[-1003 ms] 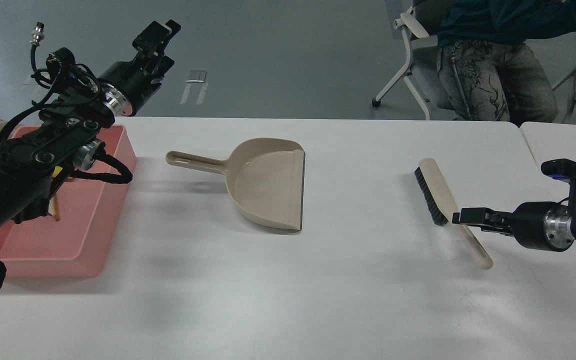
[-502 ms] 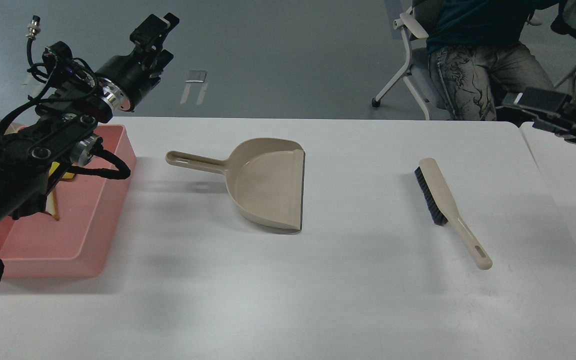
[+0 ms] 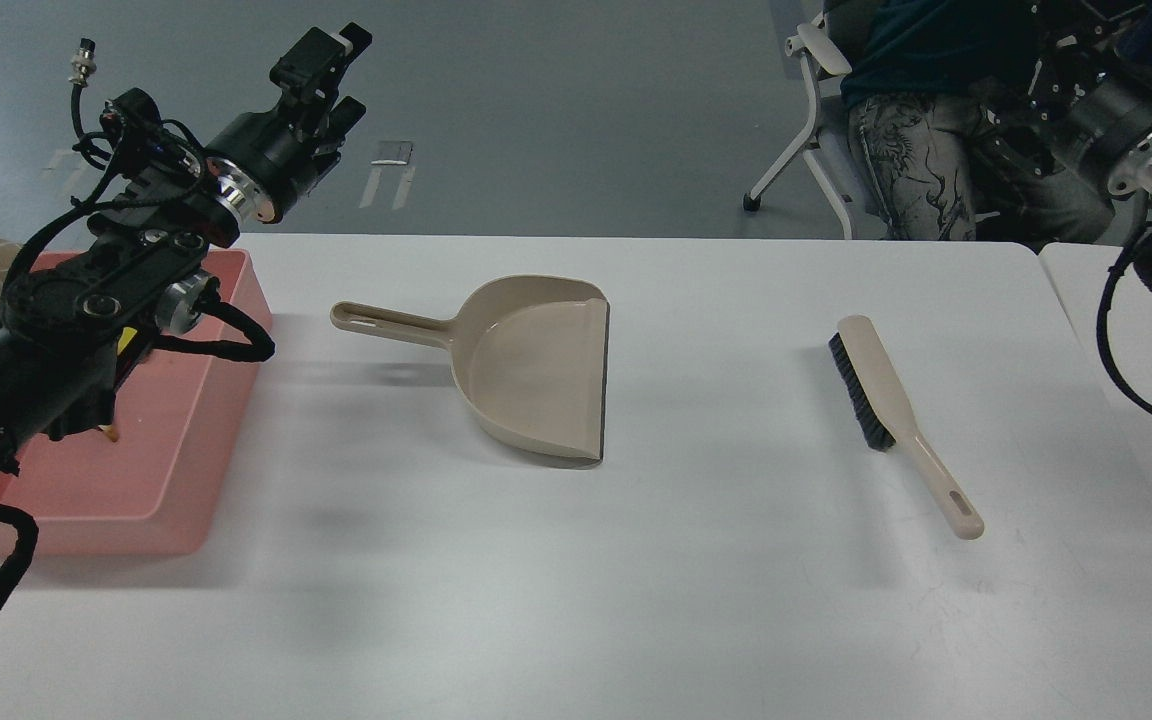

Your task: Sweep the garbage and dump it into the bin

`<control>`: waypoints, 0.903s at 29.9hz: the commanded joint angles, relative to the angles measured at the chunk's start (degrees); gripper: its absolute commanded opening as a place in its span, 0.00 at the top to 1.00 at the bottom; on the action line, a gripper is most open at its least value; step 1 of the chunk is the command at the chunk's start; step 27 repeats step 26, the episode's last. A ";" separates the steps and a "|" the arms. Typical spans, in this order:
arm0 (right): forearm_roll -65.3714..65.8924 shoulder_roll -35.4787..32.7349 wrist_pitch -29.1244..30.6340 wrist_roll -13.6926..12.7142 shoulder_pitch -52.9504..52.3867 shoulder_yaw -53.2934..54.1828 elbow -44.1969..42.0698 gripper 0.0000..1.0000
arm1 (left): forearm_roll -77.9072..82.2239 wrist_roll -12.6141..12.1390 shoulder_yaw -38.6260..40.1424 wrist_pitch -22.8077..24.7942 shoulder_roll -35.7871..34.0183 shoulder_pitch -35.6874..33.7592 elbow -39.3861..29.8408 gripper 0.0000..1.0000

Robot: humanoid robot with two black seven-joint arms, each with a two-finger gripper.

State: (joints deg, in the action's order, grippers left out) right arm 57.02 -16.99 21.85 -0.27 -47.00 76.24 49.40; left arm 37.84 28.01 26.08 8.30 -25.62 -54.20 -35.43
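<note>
Desk point(image 3: 636, 600): A white desk filled most of the frame, carrying every tool of the job.

Bin point(image 3: 191, 455): The shallow pink bin stood at the left edge of the frame, partly covered by the robot's left arm.

Dustpan point(image 3: 526, 365): A beige dustpan lay empty at centre frame, its handle pointing left toward the bin and its mouth facing right.

Brush point(image 3: 886, 410): The beige hand brush rested right of centre, well apart from the dustpan, bristles on its left side and handle angled to the lower right.

Left end effector point(image 3: 331, 70): It hung raised in the upper left of the frame, above the desk's far edge, fingers slightly apart and holding nothing.

Right end effector point(image 3: 1036, 60): It sat lifted in the upper right corner, dark against a seated person's clothing; whether its fingers were apart or together could not be told.

Garbage point(image 3: 124, 340): Only a sliver of yellow and a tan crust tip showed inside the bin, beneath the left arm.

Step in hand: By appearances the dumping was done, with both tools set down and both arms clear of them.

Next move: Judged from this, little remained beyond bringing the arms to rest without clipping the bin.
</note>
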 commanded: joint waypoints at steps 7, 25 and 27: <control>0.02 15.84 -0.94 10.46 -1.25 8.31 -11.59 0.00 | -5.41 -0.01 -0.06 5.40 4.52 -0.03 5.10 0.04; -3.23 16.99 -0.67 14.07 0.59 10.06 -15.74 0.00 | -14.46 -0.01 0.47 13.32 5.93 -0.20 7.65 0.04; -3.23 16.99 -0.67 14.07 0.59 10.07 -15.65 0.00 | -14.89 -0.01 0.46 13.84 5.93 -0.20 7.65 0.04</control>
